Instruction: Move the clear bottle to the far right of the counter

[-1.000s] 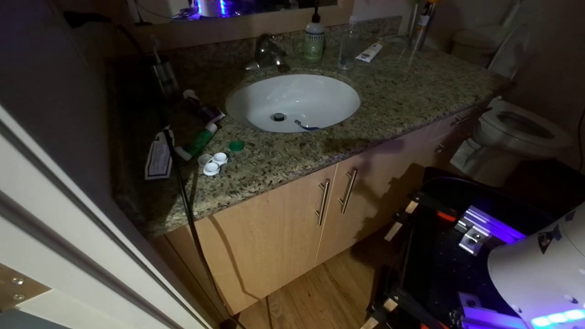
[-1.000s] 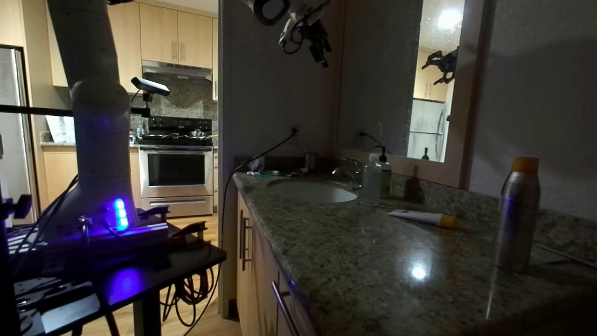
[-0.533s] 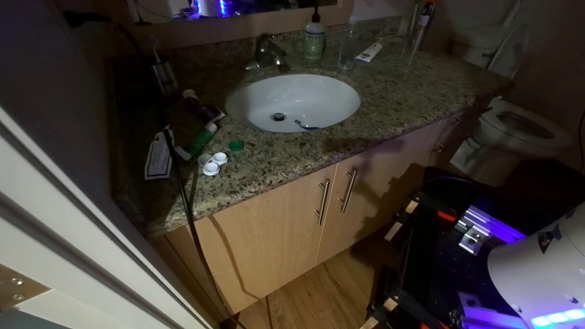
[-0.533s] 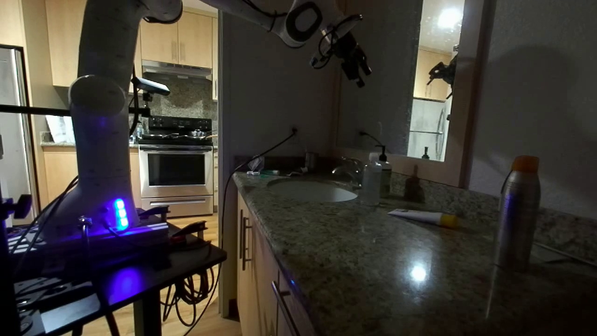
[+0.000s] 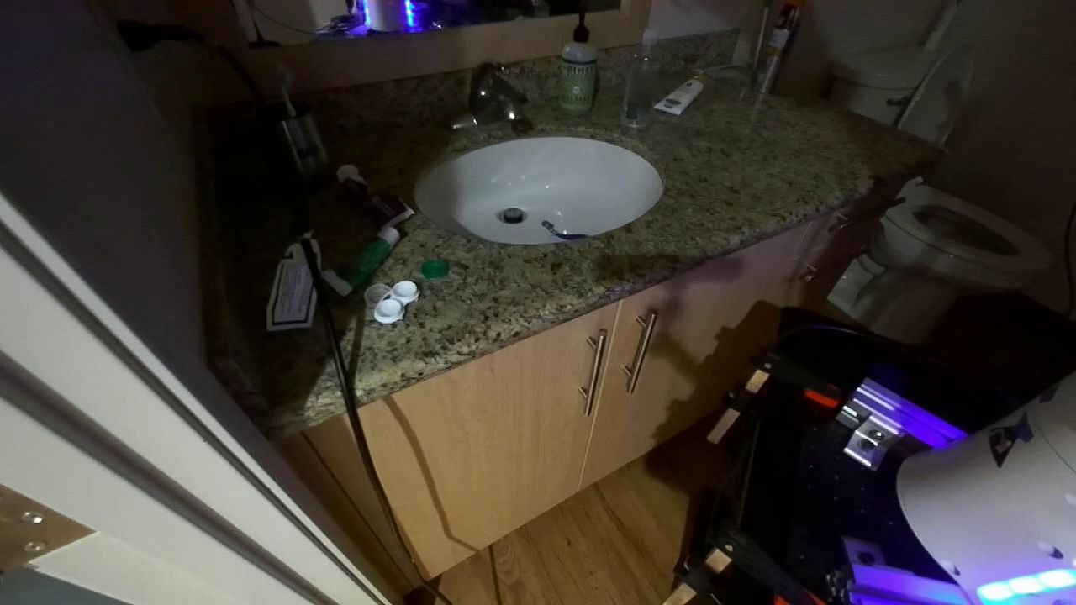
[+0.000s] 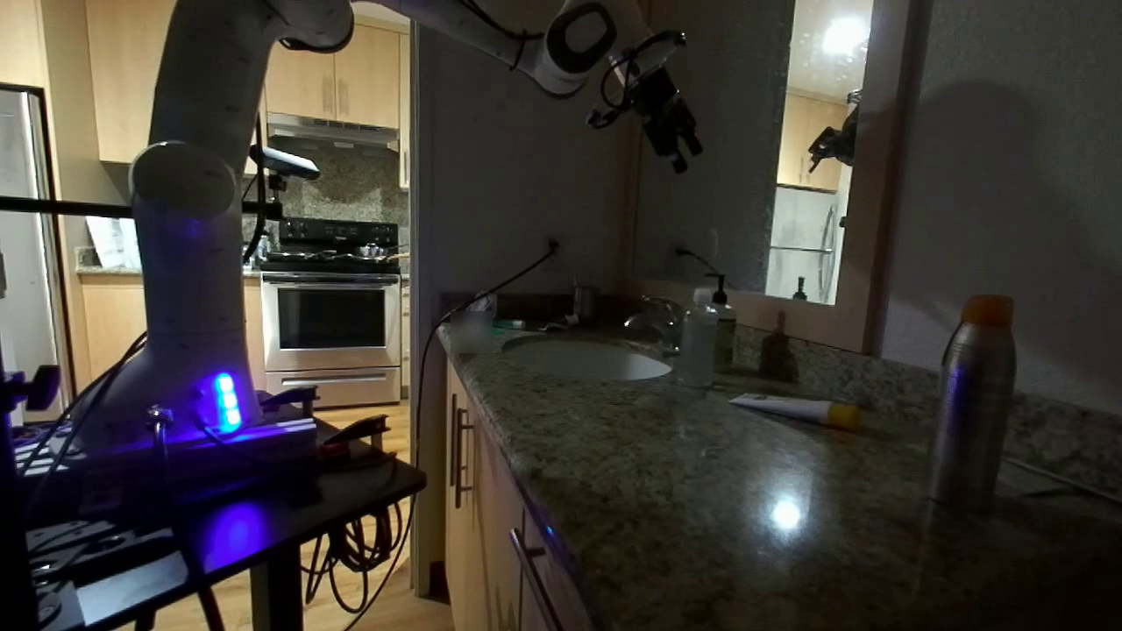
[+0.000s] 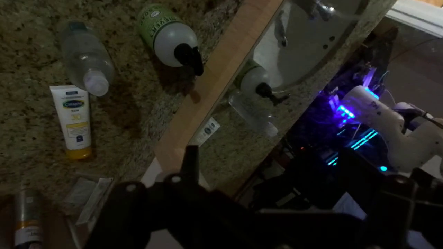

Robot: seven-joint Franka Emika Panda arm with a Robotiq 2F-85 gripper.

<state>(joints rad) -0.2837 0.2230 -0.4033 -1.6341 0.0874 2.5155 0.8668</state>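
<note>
The clear bottle (image 5: 639,92) stands upright on the granite counter (image 5: 756,168), behind the right end of the sink. It also stands beside the soap bottle in an exterior view (image 6: 697,342). In the wrist view the clear bottle (image 7: 88,58) is at the upper left, with its white cap toward the camera; its reflection shows in the mirror. My gripper (image 6: 687,155) is high above the counter near the mirror, well above the bottle and apart from it. In the wrist view the dark fingers of the gripper (image 7: 271,152) are spread wide with nothing seen between them.
A green-label soap pump bottle (image 7: 173,41) stands beside the clear bottle. A white sunscreen tube (image 6: 793,409) lies near it. A metal spray can (image 6: 973,412) stands toward the toilet end. The sink (image 5: 538,185), faucet (image 5: 492,97) and wood-framed mirror (image 6: 732,175) are close by.
In an exterior view the arm and gripper have come down and to the right, toward the mirror, mostly in the first half second. The clear bottle and other counter objects have not moved.
</note>
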